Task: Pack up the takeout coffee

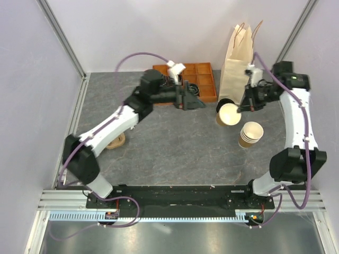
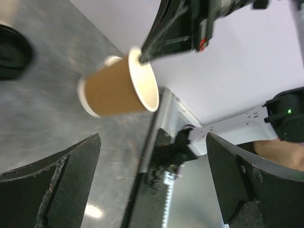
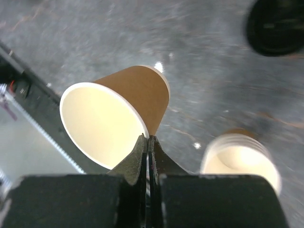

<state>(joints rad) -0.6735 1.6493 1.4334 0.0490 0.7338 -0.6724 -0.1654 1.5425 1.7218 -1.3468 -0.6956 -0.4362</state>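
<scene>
The takeout coffee is out of view; no lidded cup shows. My right gripper (image 3: pixel 148 140) is shut on the rim of a lidless tan paper cup (image 3: pixel 137 95), which hangs tilted above the table (image 1: pixel 229 114). A round black lid (image 3: pixel 278 26) lies on the table just behind that cup. My left gripper (image 2: pixel 153 140) stands wide open with nothing between its fingers. It hangs in front of the tray (image 1: pixel 193 99) and faces the held cup (image 2: pixel 111 92) from the left.
A tan paper bag (image 1: pixel 238 63) stands upright at the back right. An orange compartment tray (image 1: pixel 204 79) sits at the back centre. A stack of lidless cups (image 1: pixel 251 134) stands right of the held cup. A brown round object (image 1: pixel 117 141) lies under the left arm.
</scene>
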